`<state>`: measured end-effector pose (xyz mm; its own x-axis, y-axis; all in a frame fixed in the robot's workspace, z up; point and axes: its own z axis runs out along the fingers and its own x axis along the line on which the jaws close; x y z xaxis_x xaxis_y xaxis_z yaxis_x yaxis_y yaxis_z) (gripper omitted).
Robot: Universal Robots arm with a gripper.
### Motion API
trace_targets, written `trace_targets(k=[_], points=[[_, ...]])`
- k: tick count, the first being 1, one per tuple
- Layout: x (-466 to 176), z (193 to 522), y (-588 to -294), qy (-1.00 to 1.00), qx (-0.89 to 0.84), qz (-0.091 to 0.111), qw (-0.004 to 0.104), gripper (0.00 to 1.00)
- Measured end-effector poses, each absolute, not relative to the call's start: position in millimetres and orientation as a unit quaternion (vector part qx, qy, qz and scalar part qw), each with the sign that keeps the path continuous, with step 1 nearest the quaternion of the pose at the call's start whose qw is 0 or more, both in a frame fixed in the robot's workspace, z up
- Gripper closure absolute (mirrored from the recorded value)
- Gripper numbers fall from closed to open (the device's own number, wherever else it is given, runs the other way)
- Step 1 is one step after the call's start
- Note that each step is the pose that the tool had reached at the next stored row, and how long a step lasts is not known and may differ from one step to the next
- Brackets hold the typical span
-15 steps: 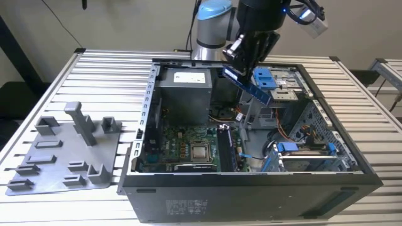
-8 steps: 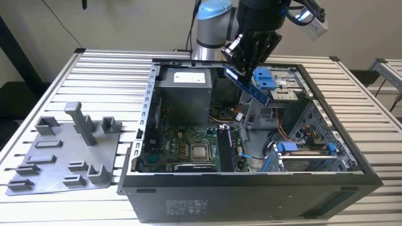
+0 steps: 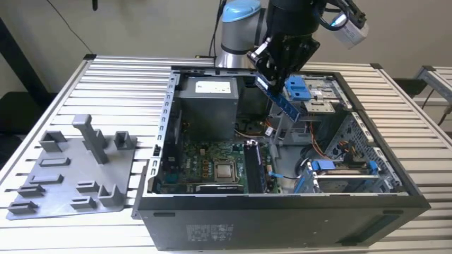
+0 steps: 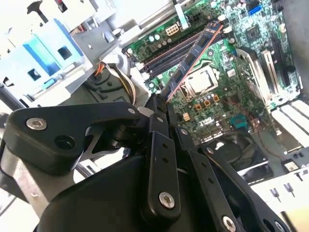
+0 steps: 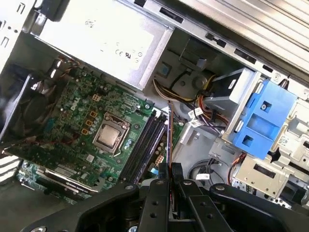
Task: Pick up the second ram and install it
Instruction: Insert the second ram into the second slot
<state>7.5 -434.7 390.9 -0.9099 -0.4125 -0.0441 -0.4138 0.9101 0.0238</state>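
Dark blue and flat, the second ram (image 3: 281, 100) is sitting in my claw (image 3: 270, 74). That is one stick, and I am clamping it near its middle with my fingers pressed against its two faces. It is hanging tilted in the air above the open computer case (image 3: 395, 203), touching nothing but me.

In the second wrist view the second ram (image 4: 195, 55) is stretching out long and thin from my claw (image 4: 164, 99), over the one green motherboard (image 4: 227, 96). In the first wrist view I am seeing it edge-on, a thin line (image 5: 170, 130) rising from my claw (image 5: 169, 169). It is near the bank of long dark memory slots (image 5: 142, 147), though how many slots there are I cannot tell.

One square metal processor socket (image 5: 110, 135) is shining in the middle of the board. One grey sheet-metal power supply (image 3: 208, 106) is standing boxy at the back of the case. Two blue plastic caddies (image 3: 300, 87) (image 3: 332, 165) are showing on the exterior view's right side of the case.

Over on the exterior view's left, one grey plastic holder tray (image 3: 67, 185) is lying on the white slatted surface (image 3: 120, 79). It is carrying one tall post (image 3: 92, 138) and several low blocks, all well apart from me.
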Motion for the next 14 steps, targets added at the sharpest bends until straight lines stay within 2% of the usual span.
trace_targets(k=[14], points=[[7.4, 389.9, -434.7, 0.995, -0.099, 0.014, 0.021, 0.86]])
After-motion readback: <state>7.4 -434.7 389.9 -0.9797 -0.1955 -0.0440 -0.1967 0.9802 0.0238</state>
